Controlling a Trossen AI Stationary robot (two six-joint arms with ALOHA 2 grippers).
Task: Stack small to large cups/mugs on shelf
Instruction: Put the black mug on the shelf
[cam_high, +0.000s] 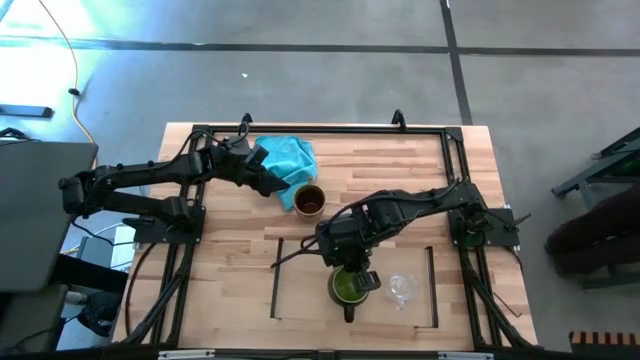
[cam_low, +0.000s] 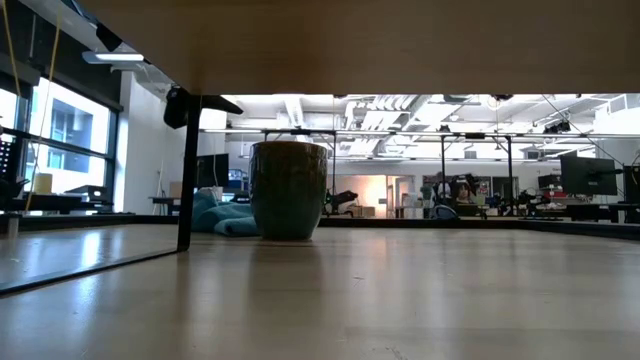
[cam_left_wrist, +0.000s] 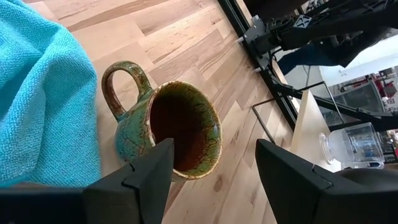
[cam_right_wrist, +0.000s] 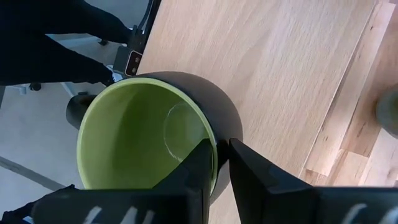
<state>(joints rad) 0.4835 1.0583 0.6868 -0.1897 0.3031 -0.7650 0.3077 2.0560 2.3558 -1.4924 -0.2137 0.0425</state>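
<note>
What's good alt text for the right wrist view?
The right end effector pinches the rim of a green mug, one finger inside and one outside, over the pale wooden shelf. The mug's inside is bright green and empty, its outside dark.

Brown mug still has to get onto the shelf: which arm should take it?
Left, probably. Its gripper is open just short of the brown mug beside the turquoise cloth, while the right gripper is shut on the green mug's rim at the shelf.
</note>
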